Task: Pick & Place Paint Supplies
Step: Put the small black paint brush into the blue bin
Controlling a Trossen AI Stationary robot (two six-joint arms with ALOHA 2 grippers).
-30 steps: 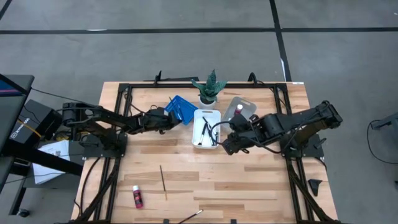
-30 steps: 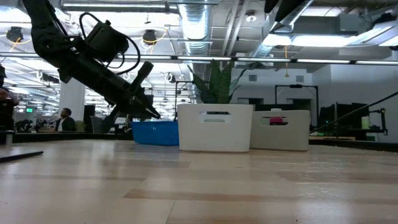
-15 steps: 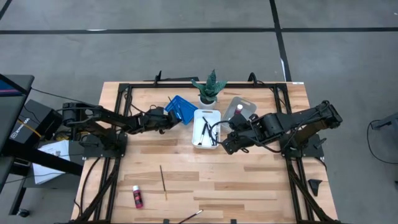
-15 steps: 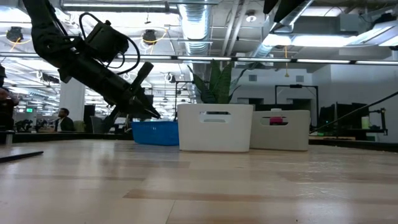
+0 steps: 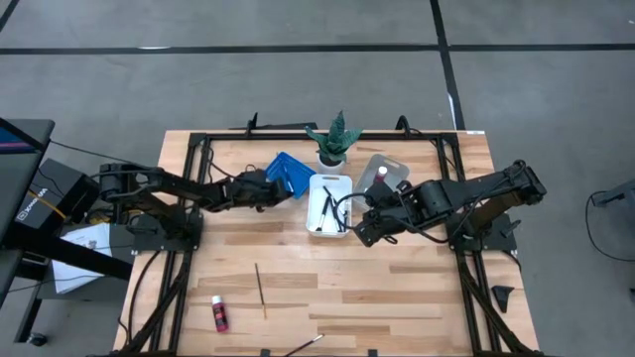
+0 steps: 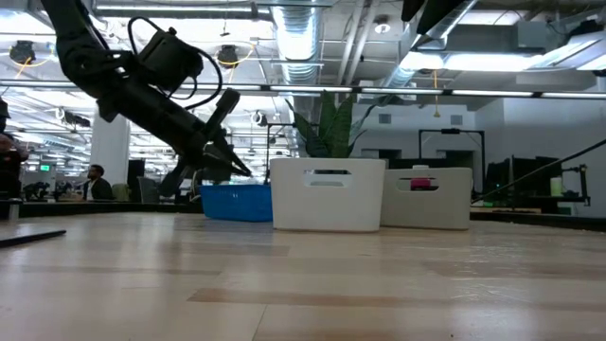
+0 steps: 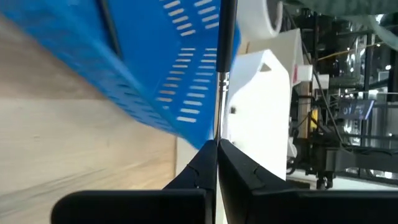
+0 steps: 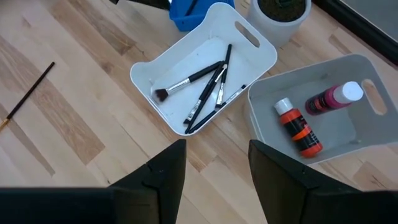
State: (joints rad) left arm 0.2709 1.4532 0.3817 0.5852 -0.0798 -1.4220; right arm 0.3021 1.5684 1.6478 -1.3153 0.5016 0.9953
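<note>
Clearly left hand (image 7: 217, 149) pinches thin paintbrush (image 7: 222, 68) over blue tray (image 7: 155, 68), probably for dropping; right hand (image 8: 211, 165) open, waits near white tray (image 8: 146, 78).

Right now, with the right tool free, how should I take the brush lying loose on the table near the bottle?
Grip the brush mid-handle, coming straight down with the fingers across it. It lies flat, running front to back, with bare wood on both sides; the bottle sits clear to its left.

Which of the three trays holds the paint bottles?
The grey tray, beside the white tray: two bottles lie inside it. The white one holds only brushes, and the blue tray shows no bottles.
</note>
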